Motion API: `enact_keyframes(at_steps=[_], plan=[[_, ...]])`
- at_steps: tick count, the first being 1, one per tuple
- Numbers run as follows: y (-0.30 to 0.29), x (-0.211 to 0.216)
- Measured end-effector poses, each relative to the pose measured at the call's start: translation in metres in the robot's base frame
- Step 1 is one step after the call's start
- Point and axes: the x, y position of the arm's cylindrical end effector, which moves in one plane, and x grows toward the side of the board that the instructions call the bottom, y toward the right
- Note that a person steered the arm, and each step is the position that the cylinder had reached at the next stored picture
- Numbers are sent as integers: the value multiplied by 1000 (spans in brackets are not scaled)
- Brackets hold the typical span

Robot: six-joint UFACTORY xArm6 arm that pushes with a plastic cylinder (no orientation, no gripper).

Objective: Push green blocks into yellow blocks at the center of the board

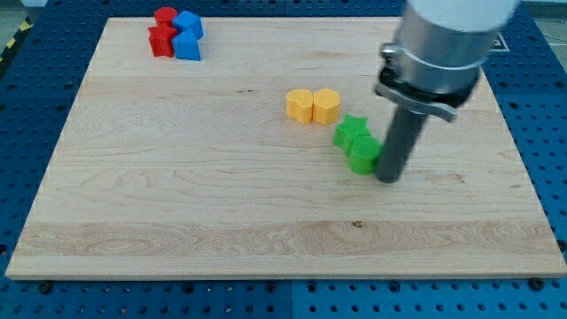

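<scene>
**Tip at the green pair, just short of the yellows**

My tip (387,180) rested on the wooden board (177,204), right of centre, touching or very nearly touching the right side of the lower green block (363,155). There was no claw to report on: the arm ended in a plain dark rod, which held nothing. The green star (352,131) sat pressed against that lower green block (whose exact shape I could not make out), the two forming a small clump slanting up toward the far edge.

Just beyond them, nearer the far edge and a touch toward the left edge, stood two yellow blocks (313,105) side by side and touching each other, close to the board's centre. A narrow gap seemed to separate the green star from the right-hand yellow one.

Well apart, in the far left corner, two red blocks (163,34) and two blue blocks (188,35) huddled together in one tight cluster.
</scene>
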Motion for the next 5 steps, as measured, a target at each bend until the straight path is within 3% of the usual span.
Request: enact_keyframes(at_steps=[1, 3, 5], plan=[[-45, -16], [-77, -56], [-98, -29]])
